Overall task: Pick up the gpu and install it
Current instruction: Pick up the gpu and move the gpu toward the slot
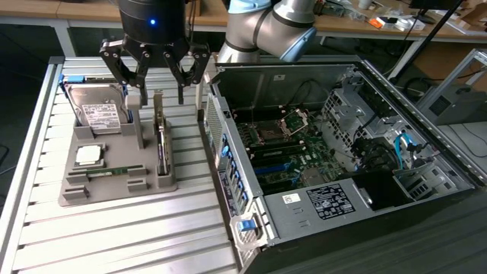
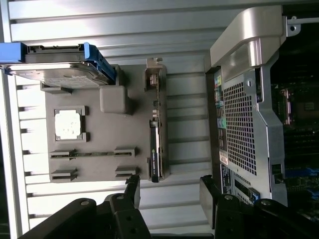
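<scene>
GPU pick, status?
Pincer open, hovering over gpu. It stands on edge in tray, untouched. Nothing between.

gpu (image 1: pixel 162 149) edge-on, faces hidden; computer case (image 1: pixel 320 202) cropped at picture edge.

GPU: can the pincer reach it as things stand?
Probably yes: the open pincer hangs right above the gpu, which stands on edge in the tray, with nothing between.
</scene>
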